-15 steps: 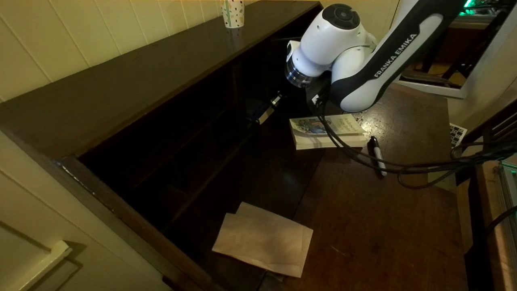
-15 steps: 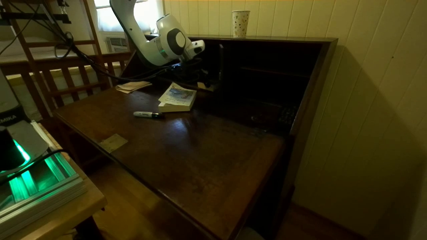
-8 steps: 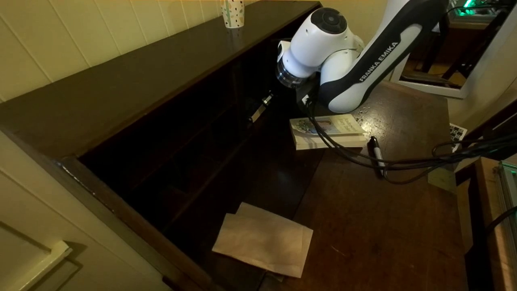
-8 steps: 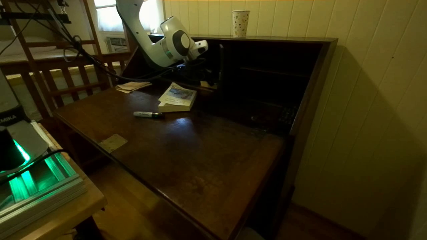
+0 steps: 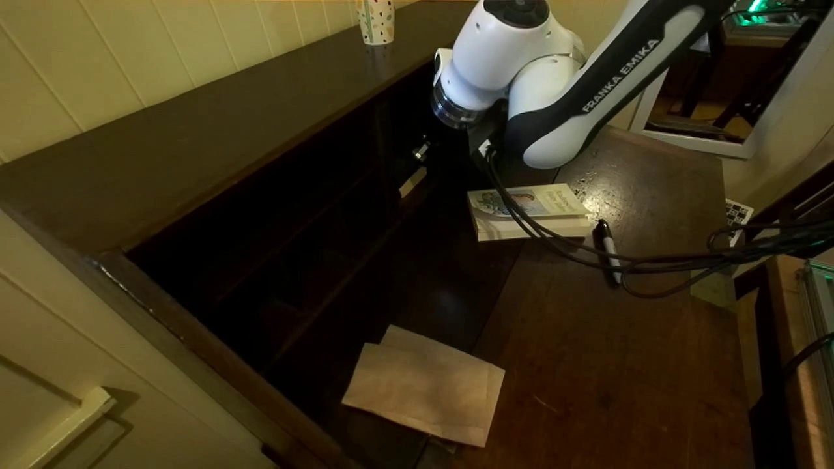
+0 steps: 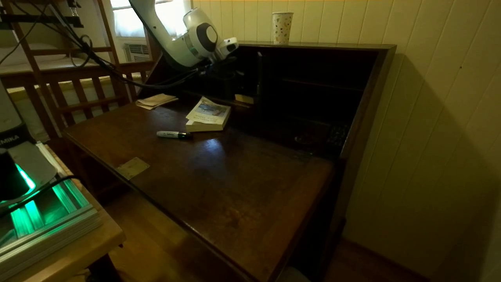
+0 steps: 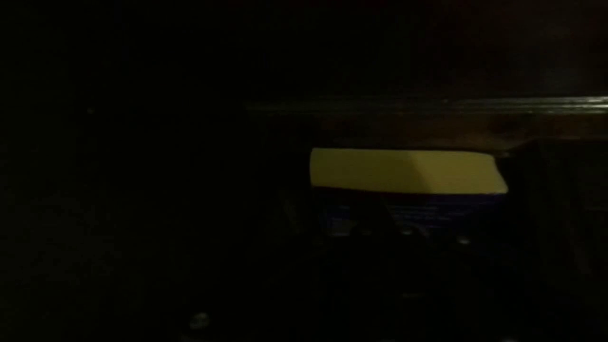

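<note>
Thick bk [image 7: 408, 172] w/ pale pg edges, dk-blue cvr; gripper [image 7: 380, 216] nearby, fingers together.

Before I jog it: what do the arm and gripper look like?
The arm is white and rounded with black panels, one lettered FRANKA EMIKA in white, plus a silvery ring above the gripper. Black cables attach nearby. The gripper is dark with small bright metal parts; shadow hides its finer shape.
</note>
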Tool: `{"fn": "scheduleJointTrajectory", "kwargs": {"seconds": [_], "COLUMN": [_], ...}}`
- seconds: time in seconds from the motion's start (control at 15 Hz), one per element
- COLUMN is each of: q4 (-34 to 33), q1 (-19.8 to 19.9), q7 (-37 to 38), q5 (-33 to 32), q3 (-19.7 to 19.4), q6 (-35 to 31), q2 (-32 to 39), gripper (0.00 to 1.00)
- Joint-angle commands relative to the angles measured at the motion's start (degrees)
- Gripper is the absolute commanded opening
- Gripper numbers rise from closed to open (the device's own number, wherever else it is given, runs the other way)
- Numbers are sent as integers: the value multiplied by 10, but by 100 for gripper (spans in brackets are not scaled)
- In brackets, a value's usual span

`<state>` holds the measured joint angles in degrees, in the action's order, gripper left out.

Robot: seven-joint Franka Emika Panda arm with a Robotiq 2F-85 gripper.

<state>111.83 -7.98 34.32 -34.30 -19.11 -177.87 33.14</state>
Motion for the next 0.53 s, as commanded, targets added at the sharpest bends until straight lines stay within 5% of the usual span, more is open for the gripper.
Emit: {"fn": "scheduleJointTrajectory", "kwargs": {"seconds": [0.0,0.27,0.47], "q4": [79,133,156], "q1": [-4,-1,-7], "q7": [-27,-94,-74], "q5": [8,98,89], "q3": [38,84,83], "q6": [103,232,310], "q2": [-104,-183,-237], "gripper": [0,0,0]}}
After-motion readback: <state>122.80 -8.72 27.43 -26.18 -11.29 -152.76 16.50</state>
